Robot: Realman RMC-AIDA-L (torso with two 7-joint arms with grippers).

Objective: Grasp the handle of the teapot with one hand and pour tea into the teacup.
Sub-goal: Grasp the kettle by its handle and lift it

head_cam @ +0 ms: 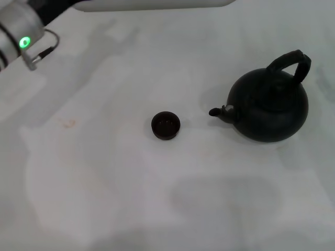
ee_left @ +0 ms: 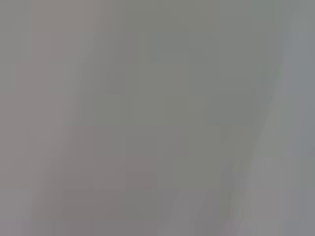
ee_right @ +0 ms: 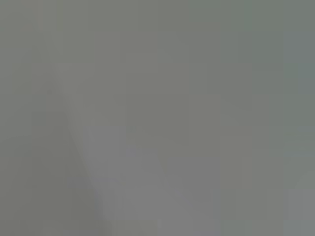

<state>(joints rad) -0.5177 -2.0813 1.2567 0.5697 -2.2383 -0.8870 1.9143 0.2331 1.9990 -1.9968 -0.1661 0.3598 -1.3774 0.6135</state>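
In the head view a round matte black teapot [head_cam: 269, 107] stands upright on the white table at the right, its short spout [head_cam: 217, 112] pointing left. Its thick black arched handle [head_cam: 291, 63] rises over the top, free of any grip. The tiny dark teacup [head_cam: 166, 125] sits near the middle, a little left of the spout and apart from it. Only a silver segment of my left arm [head_cam: 18, 39] with a green light shows at the far upper left; its gripper is out of view. My right arm and gripper do not show. Both wrist views show only plain grey surface.
The white table [head_cam: 104, 183] spreads all around the pot and cup. A faint brownish stain [head_cam: 67, 123] marks the cloth at the left. A pale edge [head_cam: 157, 5] runs along the far side of the table.
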